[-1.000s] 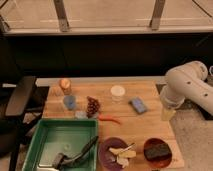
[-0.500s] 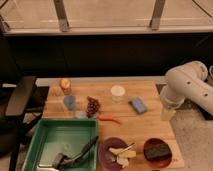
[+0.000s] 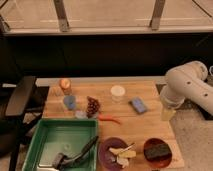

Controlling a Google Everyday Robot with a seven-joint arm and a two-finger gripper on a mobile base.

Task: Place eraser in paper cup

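The eraser (image 3: 156, 151), a dark rectangular block, lies in a red bowl (image 3: 148, 144) at the front right of the wooden table. The paper cup (image 3: 118, 93), white and round, stands upright at the back middle of the table. My white arm (image 3: 187, 87) hangs at the table's right edge. The gripper (image 3: 167, 113) is at its lower end, beside the right edge, well right of the cup and behind the eraser. It holds nothing that I can see.
A light-blue block (image 3: 138, 105) lies between the cup and the arm. An orange-topped container (image 3: 65, 85), a small blue cup (image 3: 70, 102), grapes (image 3: 92, 106) and a red chili (image 3: 109, 119) sit at the left and middle. In front are a green bin (image 3: 35, 145) with utensils and a purple plate (image 3: 106, 150). A black chair (image 3: 20, 100) stands at the left.
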